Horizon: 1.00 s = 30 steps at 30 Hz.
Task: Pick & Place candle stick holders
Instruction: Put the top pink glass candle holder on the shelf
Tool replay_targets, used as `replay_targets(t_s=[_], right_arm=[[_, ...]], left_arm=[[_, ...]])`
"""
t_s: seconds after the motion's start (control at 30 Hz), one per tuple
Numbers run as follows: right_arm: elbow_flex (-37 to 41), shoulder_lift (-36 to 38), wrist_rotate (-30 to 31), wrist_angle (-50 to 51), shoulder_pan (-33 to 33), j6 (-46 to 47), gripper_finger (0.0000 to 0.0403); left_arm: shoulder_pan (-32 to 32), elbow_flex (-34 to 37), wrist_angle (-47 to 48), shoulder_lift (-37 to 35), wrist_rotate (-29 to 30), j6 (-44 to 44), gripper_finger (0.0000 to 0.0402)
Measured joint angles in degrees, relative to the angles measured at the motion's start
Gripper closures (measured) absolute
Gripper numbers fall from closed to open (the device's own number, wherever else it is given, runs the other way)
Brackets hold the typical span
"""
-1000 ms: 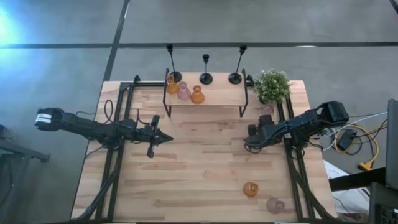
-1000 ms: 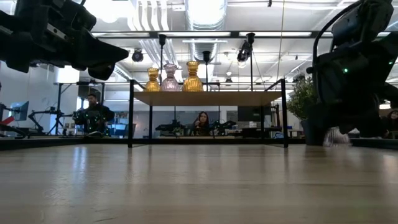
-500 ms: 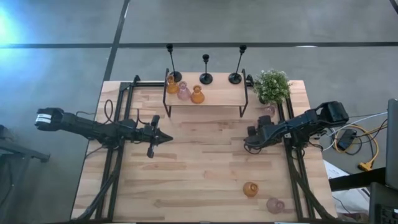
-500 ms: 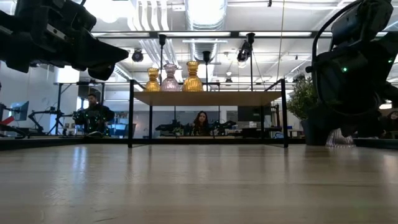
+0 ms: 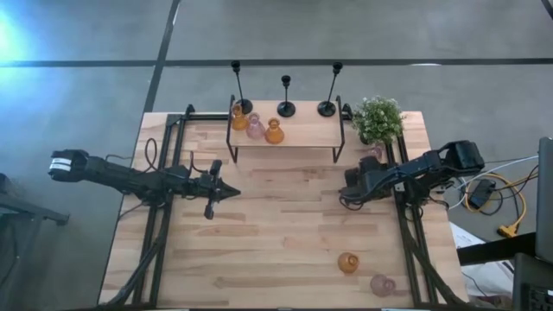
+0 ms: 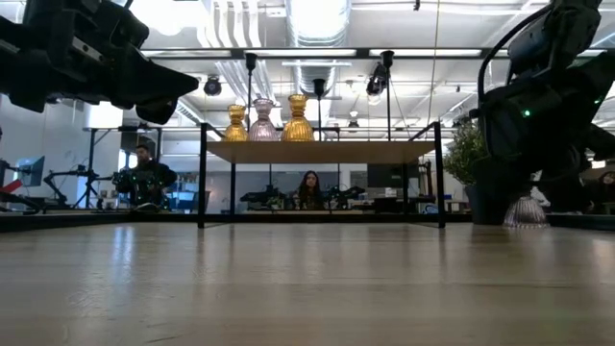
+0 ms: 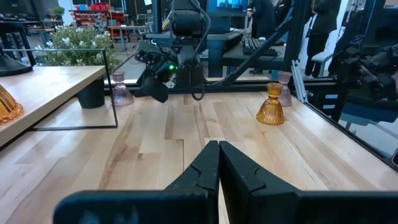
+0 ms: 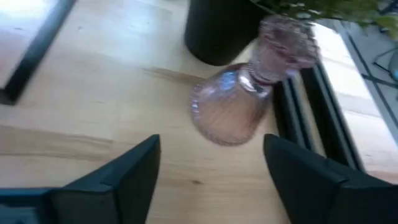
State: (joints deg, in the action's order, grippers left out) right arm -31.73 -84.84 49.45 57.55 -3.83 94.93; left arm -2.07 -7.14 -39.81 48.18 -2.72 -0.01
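Observation:
A pink glass candle stick holder (image 8: pixel 242 102) stands on its wide foot on the table beside the black plant pot (image 8: pixel 221 28), at the far right (image 5: pixel 373 153). My right gripper (image 8: pixel 211 177) is open just short of it, one finger on each side and clear of the glass. Two amber holders (image 5: pixel 239 117) (image 5: pixel 275 132) and a pink one (image 5: pixel 256 128) stand on the wooden shelf (image 5: pixel 302 130). Three tall black holders (image 5: pixel 286 109) stand at the shelf's far edge. My left gripper (image 7: pixel 217 155) waits shut over the table's left middle.
An amber holder (image 5: pixel 348 263) and a pink holder (image 5: pixel 382 284) stand near the table's front right corner. The bushy green plant (image 5: pixel 378 119) fills the far right corner. Black rails run down both table sides. Bare wood lies between the arms.
My right gripper has opened to take the pink holder, which already stood on the table beside the plant pot. The arm has moved a little.

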Motion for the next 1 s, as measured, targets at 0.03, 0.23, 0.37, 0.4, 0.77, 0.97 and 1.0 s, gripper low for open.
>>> replay_targets(t_s=[0.03,0.23,0.37,0.4,0.77,0.97,1.0], right_arm=[[0.0,0.0,-0.3,1.0,0.1,1.0,0.0117],[-0.1,0.4,-1.0,7.0,0.3,9.8,0.0074],[0.4,0.7,2.2,7.6,0.4,13.9,0.0071],[0.7,0.7,3.1,7.7,0.5,14.9,0.0072],[4.7,0.8,8.0,0.8,5.3,14.3,0.0078],[4.9,0.7,12.0,-8.3,8.6,2.4,0.0078],[4.9,0.7,12.1,-8.8,9.5,1.4,0.0078]], left_arm=[[0.0,0.0,0.0,0.0,0.0,0.0,0.039],[0.0,0.0,0.0,0.0,0.0,0.0,0.039],[0.0,0.0,0.0,0.0,0.0,0.0,0.039],[0.0,0.0,0.0,0.0,0.0,0.0,0.039],[0.0,0.0,0.6,0.0,0.0,0.0,0.039],[0.0,0.0,0.9,0.0,0.0,0.0,0.039],[0.0,0.0,0.9,0.0,0.0,0.0,0.039]])
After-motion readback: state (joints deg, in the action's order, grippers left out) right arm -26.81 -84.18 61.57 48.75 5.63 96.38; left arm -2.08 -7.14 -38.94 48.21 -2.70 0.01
